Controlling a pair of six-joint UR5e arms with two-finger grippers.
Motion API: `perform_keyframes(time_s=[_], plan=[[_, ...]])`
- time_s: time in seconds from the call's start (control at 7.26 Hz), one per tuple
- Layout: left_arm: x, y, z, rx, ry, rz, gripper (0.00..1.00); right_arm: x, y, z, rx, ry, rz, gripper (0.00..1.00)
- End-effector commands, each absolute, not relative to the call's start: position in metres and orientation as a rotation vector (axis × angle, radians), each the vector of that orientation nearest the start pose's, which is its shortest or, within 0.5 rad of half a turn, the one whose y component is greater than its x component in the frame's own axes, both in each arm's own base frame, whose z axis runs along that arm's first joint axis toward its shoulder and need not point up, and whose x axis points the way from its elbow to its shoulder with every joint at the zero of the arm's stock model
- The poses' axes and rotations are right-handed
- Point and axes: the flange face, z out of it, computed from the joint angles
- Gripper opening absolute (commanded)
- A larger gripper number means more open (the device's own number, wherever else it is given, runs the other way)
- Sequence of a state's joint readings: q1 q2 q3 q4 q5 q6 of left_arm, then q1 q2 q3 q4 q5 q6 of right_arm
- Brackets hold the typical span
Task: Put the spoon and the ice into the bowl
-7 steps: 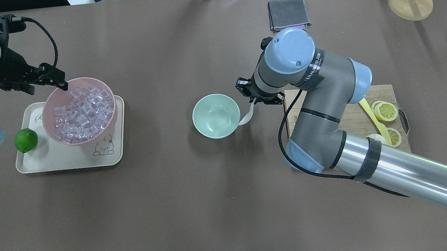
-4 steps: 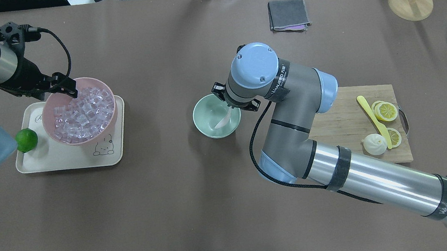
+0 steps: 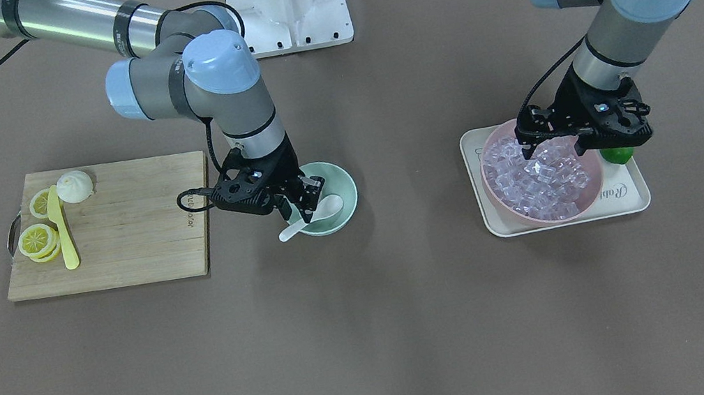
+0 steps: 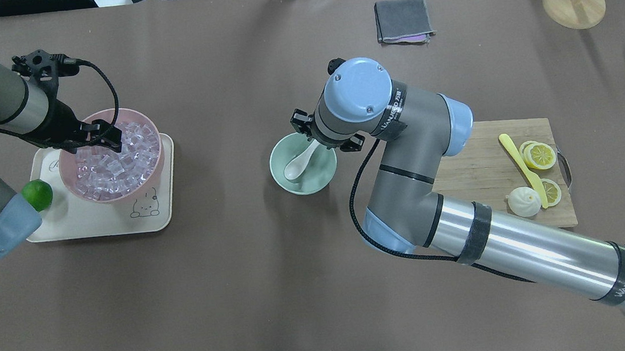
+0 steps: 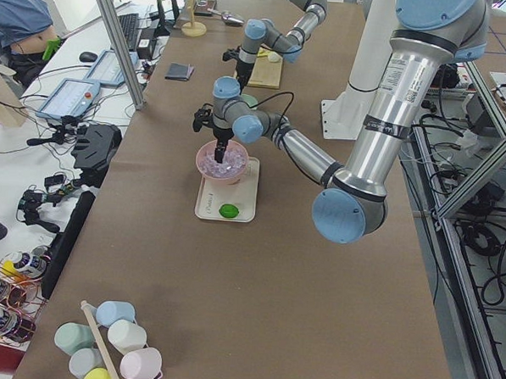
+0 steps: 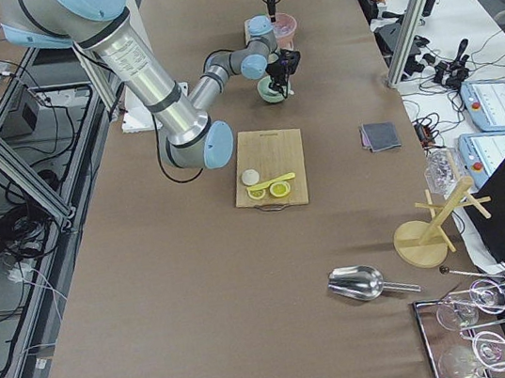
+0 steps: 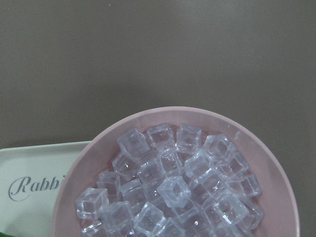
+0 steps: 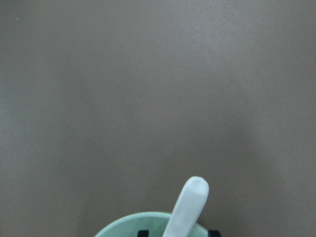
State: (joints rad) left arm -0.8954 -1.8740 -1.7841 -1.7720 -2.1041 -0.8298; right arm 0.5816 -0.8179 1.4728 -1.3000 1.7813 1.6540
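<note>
The white spoon [image 4: 294,167] lies in the mint-green bowl [image 4: 313,178], scoop down. Its handle leans over the lower left rim in the front view [image 3: 327,207]. My right gripper [image 4: 315,141] hangs over that rim with its fingers open on either side of the handle [image 8: 190,202], apart from it. The ice [image 4: 127,159] fills the pink bowl [image 4: 119,195] as several clear cubes [image 7: 174,191]. My left gripper [image 3: 552,148] is wide open and empty just above the ice, over the bowl's far side.
The pink bowl stands on a cream tray [image 4: 93,222] with a lime [image 4: 37,194]. Right of the mint bowl, a wooden board [image 4: 478,171] holds a yellow knife [image 4: 521,164], lemon slices [image 4: 540,155] and a bun [image 4: 523,201]. A grey cloth [image 4: 402,19] lies at the back.
My right gripper carried the spoon left over the mint bowl and opened; the spoon now rests in the bowl. My left gripper moved right, over the ice.
</note>
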Motion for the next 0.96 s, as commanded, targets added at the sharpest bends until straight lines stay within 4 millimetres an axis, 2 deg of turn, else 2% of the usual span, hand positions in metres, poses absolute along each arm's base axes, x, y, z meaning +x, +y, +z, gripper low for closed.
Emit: perform_keyframes(time_s=[0.0,0.14,0.28,0.41,0.69,0.83], plan=[[0.322,-0.516,0.383,0.149,0.833,0.058,0.89,-0.507,-0.528,0.244,0.004,-0.946,0.447,1.0],[0.324,-0.519,0.386,0.154,0.819,0.051,0.86,-0.469,-0.533,0.275,0.026,-0.931,0.391,1.0],[0.334,-0.513,0.39,0.142,0.814,0.066,0.8,-0.432,-0.541,0.301,0.019,-0.926,0.327,1.0],[0.336,-0.514,0.392,0.138,0.812,0.066,0.71,-0.39,-0.552,0.328,0.01,-0.923,0.286,1.0],[0.34,-0.512,0.391,0.136,0.813,0.074,0.66,-0.303,-0.562,0.396,0.044,-0.887,0.155,1.0],[0.34,-0.512,0.391,0.136,0.813,0.074,0.66,-0.266,-0.564,0.424,0.052,-0.878,0.115,1.0]])
